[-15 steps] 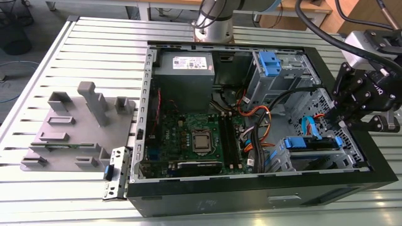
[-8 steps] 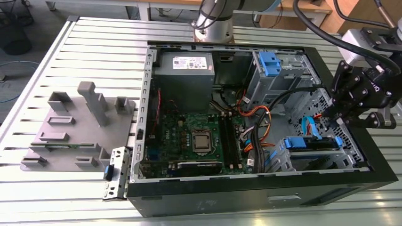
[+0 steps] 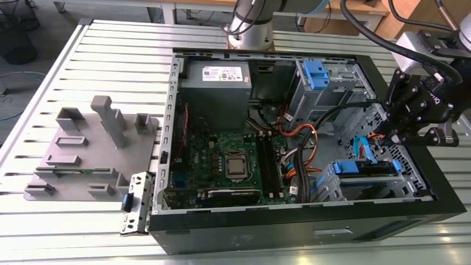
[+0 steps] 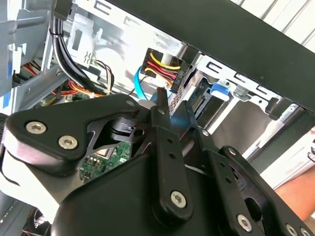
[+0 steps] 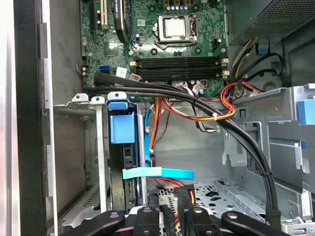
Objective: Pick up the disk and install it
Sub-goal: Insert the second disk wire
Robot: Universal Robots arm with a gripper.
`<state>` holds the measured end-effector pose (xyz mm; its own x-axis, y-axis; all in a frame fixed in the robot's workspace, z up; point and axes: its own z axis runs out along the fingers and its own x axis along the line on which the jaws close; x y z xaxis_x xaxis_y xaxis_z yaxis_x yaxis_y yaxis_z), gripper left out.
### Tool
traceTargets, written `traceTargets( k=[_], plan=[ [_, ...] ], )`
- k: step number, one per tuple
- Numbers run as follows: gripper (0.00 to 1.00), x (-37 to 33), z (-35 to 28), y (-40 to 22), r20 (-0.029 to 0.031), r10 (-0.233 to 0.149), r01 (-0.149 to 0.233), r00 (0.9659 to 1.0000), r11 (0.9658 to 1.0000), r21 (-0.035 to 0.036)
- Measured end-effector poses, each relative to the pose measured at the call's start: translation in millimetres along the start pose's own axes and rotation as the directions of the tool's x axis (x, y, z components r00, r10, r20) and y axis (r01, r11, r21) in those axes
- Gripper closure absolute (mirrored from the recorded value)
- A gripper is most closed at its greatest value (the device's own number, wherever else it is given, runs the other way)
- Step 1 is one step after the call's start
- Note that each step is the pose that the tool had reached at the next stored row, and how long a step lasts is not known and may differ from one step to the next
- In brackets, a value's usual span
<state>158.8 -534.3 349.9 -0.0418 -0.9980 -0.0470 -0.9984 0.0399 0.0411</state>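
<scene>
One gripper [image 3: 395, 139], fingers nearly closed on nothing, hangs beside the seated disk [image 3: 365, 168]

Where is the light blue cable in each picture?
Exterior view: the cable is inside the case, toward the exterior view's right, between the gripper and the disk.
First wrist view: the cable loops beside the disk's blue frame, just beyond the gripper.
Second wrist view: the cable curves beside the red-and-yellow wire plug, beyond the gripper.
Shared landmark: the gripper, close to the cable in every view.
</scene>
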Motion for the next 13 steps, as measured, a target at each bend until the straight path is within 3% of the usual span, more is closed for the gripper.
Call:
traceTargets(
  k=[6,13],
  plan=[
    [0.71,-0.4,0.9,-3.7,-0.0001,0.000,0.000,1.0000,1.0000,0.0000],
    [0.71,-1.0,1.8,-15.4,-0.0002,0.000,0.000,1.0000,1.0000,-0.0005]
  ],
)
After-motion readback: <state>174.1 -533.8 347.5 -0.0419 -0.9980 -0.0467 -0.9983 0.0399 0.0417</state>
